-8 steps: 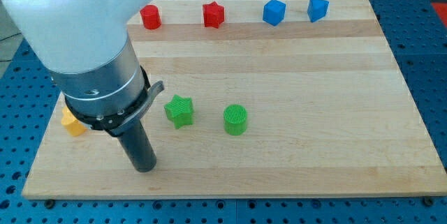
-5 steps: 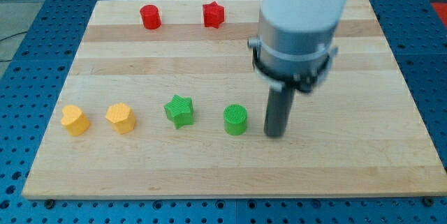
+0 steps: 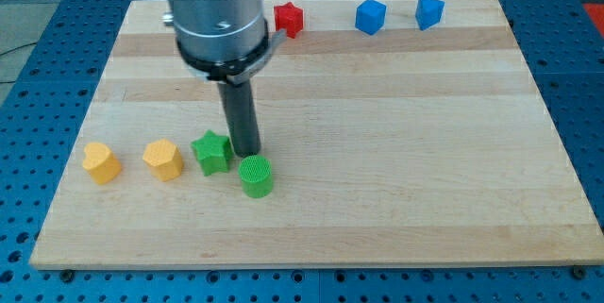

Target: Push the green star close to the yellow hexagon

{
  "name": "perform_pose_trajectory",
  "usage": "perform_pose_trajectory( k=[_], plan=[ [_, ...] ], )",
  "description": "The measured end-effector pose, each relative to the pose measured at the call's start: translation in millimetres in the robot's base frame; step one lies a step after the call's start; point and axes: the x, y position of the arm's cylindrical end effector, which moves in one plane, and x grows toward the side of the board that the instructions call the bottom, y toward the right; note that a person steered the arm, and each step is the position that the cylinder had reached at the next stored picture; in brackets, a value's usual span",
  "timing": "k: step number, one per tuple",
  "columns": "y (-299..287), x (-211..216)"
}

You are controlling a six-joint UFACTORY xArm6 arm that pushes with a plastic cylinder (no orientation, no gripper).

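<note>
The green star (image 3: 212, 153) lies on the wooden board (image 3: 396, 152), left of centre. The yellow hexagon (image 3: 162, 159) sits just left of the star with a small gap between them. My tip (image 3: 247, 151) stands right beside the star's right side and just behind the green cylinder (image 3: 256, 176), touching or nearly touching both. A second yellow block, heart-like in shape (image 3: 100, 163), lies further to the view's left.
A red star (image 3: 289, 19) and two blue blocks (image 3: 371, 16) (image 3: 429, 11) line the board's top edge. The arm's body hides the top edge left of the red star.
My tip has swept from the right of the green cylinder to the left. The green star and green cylinder have both shifted left; the star now sits near the yellow hexagon.
</note>
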Motion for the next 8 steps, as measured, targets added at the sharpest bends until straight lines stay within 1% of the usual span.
perform_pose_trajectory(
  k=[1, 2, 3, 4, 5, 6, 7, 8],
  plan=[
    [5.9, -27.3],
    [16.1, -31.2],
    [-10.5, -16.2],
    [-12.8, 30.7],
    [-0.2, 33.9],
    [-7.1, 33.7],
    [-27.3, 21.6],
    [-30.6, -7.9]
  ],
)
